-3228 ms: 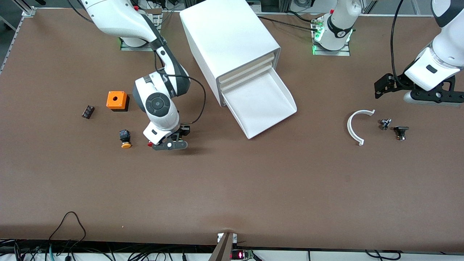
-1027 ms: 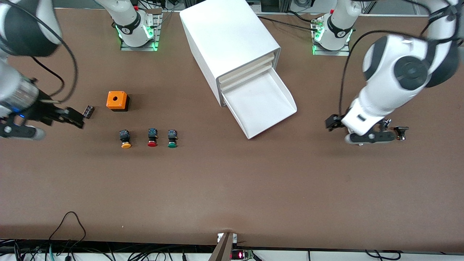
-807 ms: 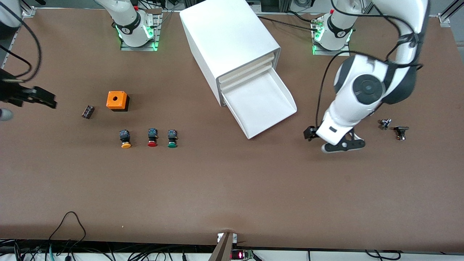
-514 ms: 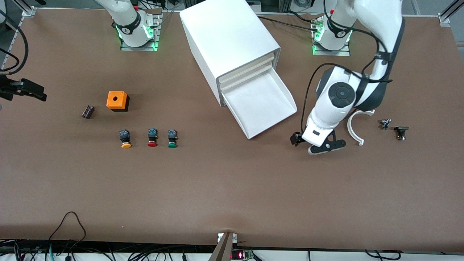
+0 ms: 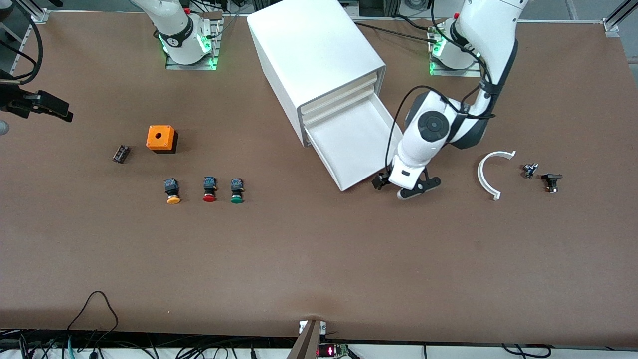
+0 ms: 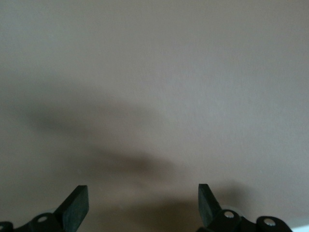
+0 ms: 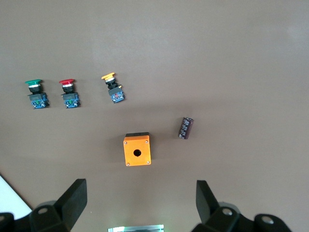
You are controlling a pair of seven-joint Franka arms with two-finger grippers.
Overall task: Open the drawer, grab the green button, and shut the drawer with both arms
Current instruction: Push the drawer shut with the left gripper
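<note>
Beside the open drawer's [image 5: 360, 144] front corner, low over the bare table [image 5: 319, 259]: left gripper [image 5: 397, 185], fingers [image 6: 77, 205] spread wide apart, nothing between them, nothing touched so far as the wrist view shows. Arm reaching down from its base at the top of the front view, wrist alongside the drawer's side wall toward the left arm's end of the table. Half a second ago over the table farther toward the curved white piece [image 5: 491, 173]; now shifted toward the drawer's corner, that piece fully uncovered.

At the table's edge toward the right arm's end, high over the surface: right gripper [image 5: 47, 103], fingers [image 7: 72, 200] likewise wide open and empty, looking down on the button row. Only slightly moved since half a second ago.

Drawer pulled out of the white cabinet [image 5: 314, 60], lowest of three, tray showing plain white. Unchanged from the earlier frames.

Green button [image 5: 237, 191] on the table, well apart from the drawer, toward the right arm's end; cap toward the front camera. Just beside it the red button [image 5: 209, 190], then the yellow button [image 5: 172, 191], all in a row. Farther from the camera, the orange box [image 5: 161, 138] and a small dark part [image 5: 120, 153]. Two small dark pieces [image 5: 541, 177] near the curved white piece. None of these moved since a second ago.
</note>
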